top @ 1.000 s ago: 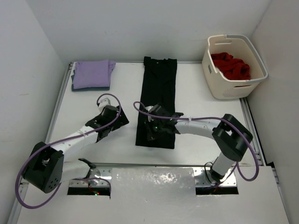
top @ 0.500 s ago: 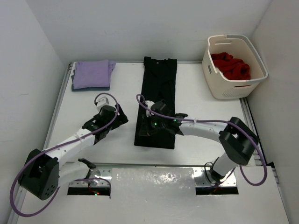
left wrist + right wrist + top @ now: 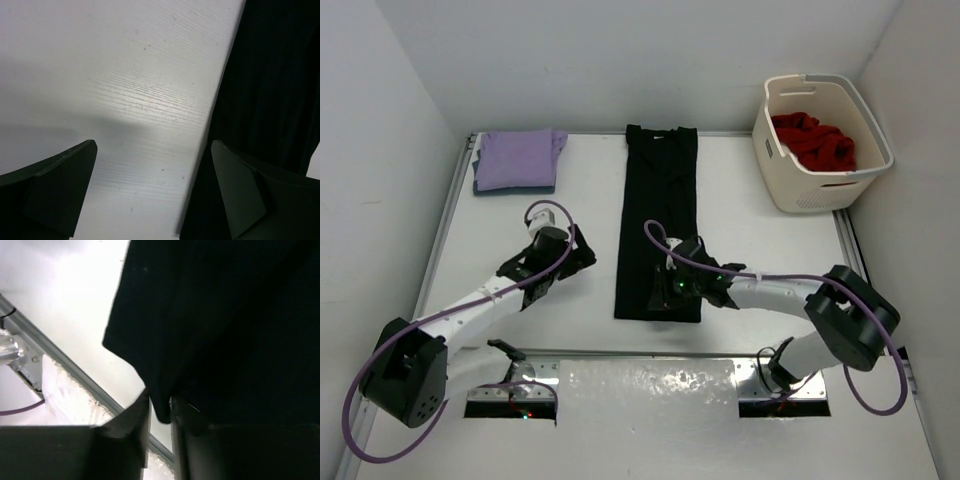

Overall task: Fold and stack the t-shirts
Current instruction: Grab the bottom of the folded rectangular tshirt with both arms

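**On the tabletop (image 3: 760, 240), a long black t-shirt (image 3: 660, 220) nipped at its near hem**

From above, the black t-shirt lies as a narrow, smooth strip down the middle. The right gripper (image 3: 665, 290) sits on its near end and the left gripper (image 3: 582, 255) hovers just beside its left edge. A folded lavender t-shirt (image 3: 517, 158) lies far left, and a crumpled red t-shirt (image 3: 812, 140) fills the cream slotted basket (image 3: 820, 190).

At the left wrist, the jaws stand wide apart over faintly grained white board, finely ribbed black cloth alongside.

At the right wrist, the jaws are nearly together, pinching a drooping fold of black cloth.
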Controlling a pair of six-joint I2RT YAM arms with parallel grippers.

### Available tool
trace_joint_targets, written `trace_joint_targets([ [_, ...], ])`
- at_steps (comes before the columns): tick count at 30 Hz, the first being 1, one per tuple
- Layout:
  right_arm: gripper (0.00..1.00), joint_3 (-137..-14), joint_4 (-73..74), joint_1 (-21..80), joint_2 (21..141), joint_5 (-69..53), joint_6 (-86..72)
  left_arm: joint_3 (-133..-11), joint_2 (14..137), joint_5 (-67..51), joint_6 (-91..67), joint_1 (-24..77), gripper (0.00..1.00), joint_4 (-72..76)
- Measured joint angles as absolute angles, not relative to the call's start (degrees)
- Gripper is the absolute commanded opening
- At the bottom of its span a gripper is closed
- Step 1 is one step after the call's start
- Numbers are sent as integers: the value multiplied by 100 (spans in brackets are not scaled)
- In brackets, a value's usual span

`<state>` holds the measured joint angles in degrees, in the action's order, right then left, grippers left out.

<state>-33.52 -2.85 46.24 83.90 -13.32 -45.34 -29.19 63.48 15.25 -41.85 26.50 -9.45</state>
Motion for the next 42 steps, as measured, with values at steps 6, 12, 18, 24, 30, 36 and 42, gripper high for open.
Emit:
trace_joint_targets([
  [6, 56, -3406, 392, 4619, 8182, -1090, -4394, -2919, 6375, 1378, -4176, 2650, 100, -895],
  [12, 99, -3621, 1402, 4622, 7306, -543, -4101, -2919, 6375, 1295, -4165, 2816, 100, -921],
  [18, 99, -3573, 1828, 4619, 6521, -108, -3752, -2904, 6375, 1140, -4141, 3566, 100, -1013],
  [24, 99, -2873, 2167, 4272, 6182, 307, -3787, -2324, 6412, 600, -4143, 4169, 98, -810],
  [30, 89, -2095, 1841, 3736, 6141, 126, -3913, -2005, 6646, 156, -4187, 4252, 84, 1],
  [36, 70, -1933, 1107, 3719, 6272, -242, -4060, -1979, 6945, -21, -4171, 4543, 69, 489],
  [42, 44, -1691, 683, 3686, 6270, -414, -4248, -1984, 7260, -12, -4226, 4797, 31, 648],
])
